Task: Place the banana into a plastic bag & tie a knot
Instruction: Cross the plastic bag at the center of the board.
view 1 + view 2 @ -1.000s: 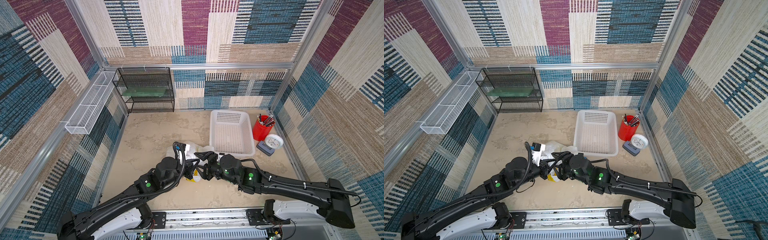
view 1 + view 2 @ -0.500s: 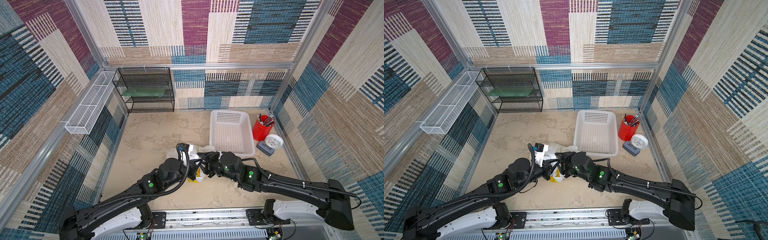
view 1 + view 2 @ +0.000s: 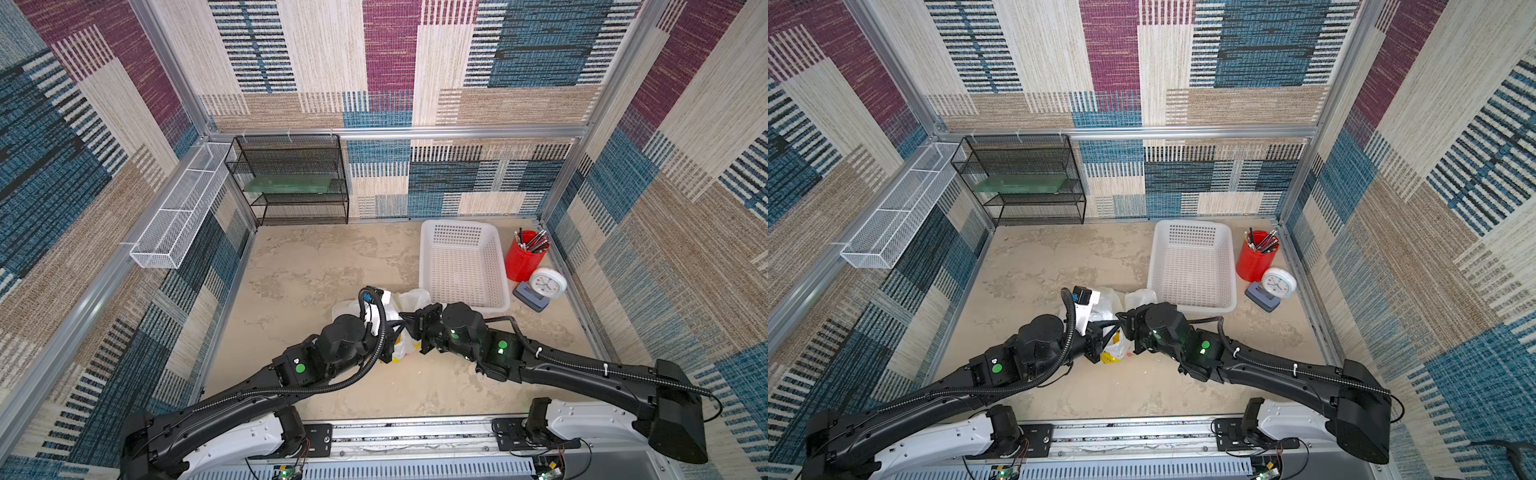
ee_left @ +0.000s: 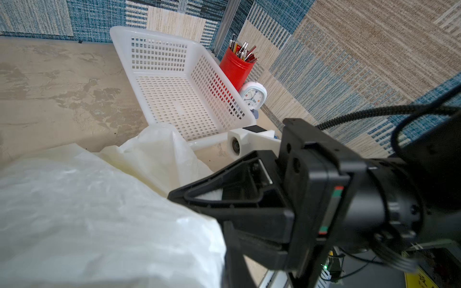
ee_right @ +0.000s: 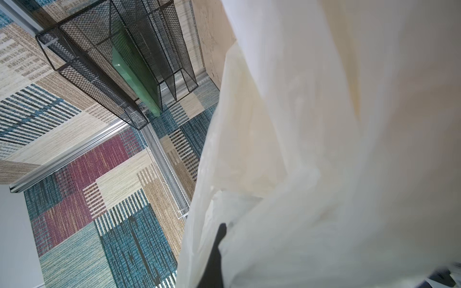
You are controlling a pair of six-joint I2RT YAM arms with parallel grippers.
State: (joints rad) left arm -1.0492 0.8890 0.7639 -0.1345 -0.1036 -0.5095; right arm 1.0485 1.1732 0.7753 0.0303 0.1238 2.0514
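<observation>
The plastic bag (image 3: 415, 297) (image 3: 1138, 297) is held up crumpled over the table's front middle, white with yellow showing at its near end. Whether that yellow is print or the banana I cannot tell. No knot shows. Both arms meet over the bag. My right gripper (image 3: 405, 320) (image 3: 1121, 318) (image 4: 174, 197) has its jaws together at the bag's film. In the right wrist view the bag (image 5: 324, 149) drapes over one dark finger (image 5: 214, 256). My left gripper (image 3: 390, 340) (image 3: 1100, 338) sits against the bag (image 4: 87, 212). Both of its fingers (image 4: 235, 251) show, slightly apart.
A white perforated basket (image 3: 461, 266) stands just behind the right gripper. A red pen cup (image 3: 524, 255) and a small clock (image 3: 547, 282) stand by the right wall. A black mesh shelf (image 3: 295, 183) is at the back, a white wire tray (image 3: 183, 208) on the left wall.
The right gripper's jaws have gone from open to shut at the bag. The left wrist has shifted a little right and toward the right gripper.
</observation>
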